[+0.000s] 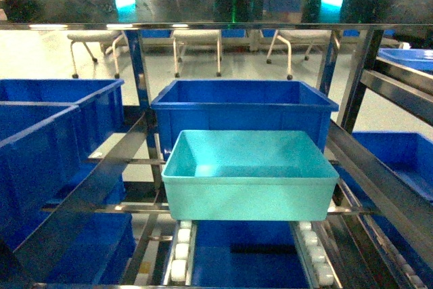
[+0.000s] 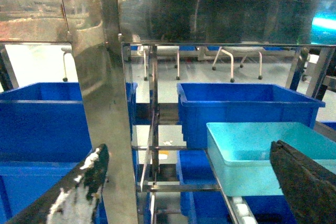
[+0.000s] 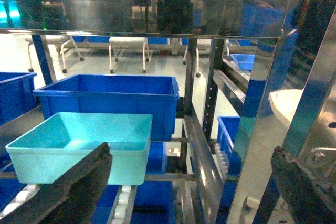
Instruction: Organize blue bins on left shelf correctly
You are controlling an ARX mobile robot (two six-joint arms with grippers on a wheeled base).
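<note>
One light turquoise blue bin (image 1: 250,191) sits empty on the white roller tracks (image 1: 181,250) of the steel shelf (image 1: 108,170), right in front of a dark blue crate (image 1: 243,109). Neither gripper shows in the head view. In the left wrist view my left gripper (image 2: 189,150) is open and holds nothing. The blue bin (image 2: 252,161) lies ahead of its right finger (image 2: 307,184), apart from it, and a steel upright (image 2: 102,103) stands just beyond its left finger (image 2: 79,190). My right gripper (image 3: 191,153) is open and empty too, with the blue bin (image 3: 79,153) beyond its left finger (image 3: 65,190).
Dark blue crates (image 1: 47,140) fill the lane to the left, and another (image 1: 399,160) sits lower right. A steel crossbeam (image 1: 216,26) runs overhead. Slanted rails (image 1: 379,181) flank the bin's lane. An upright (image 3: 273,108) stands close to my right gripper. Chairs (image 1: 196,42) stand on the floor behind.
</note>
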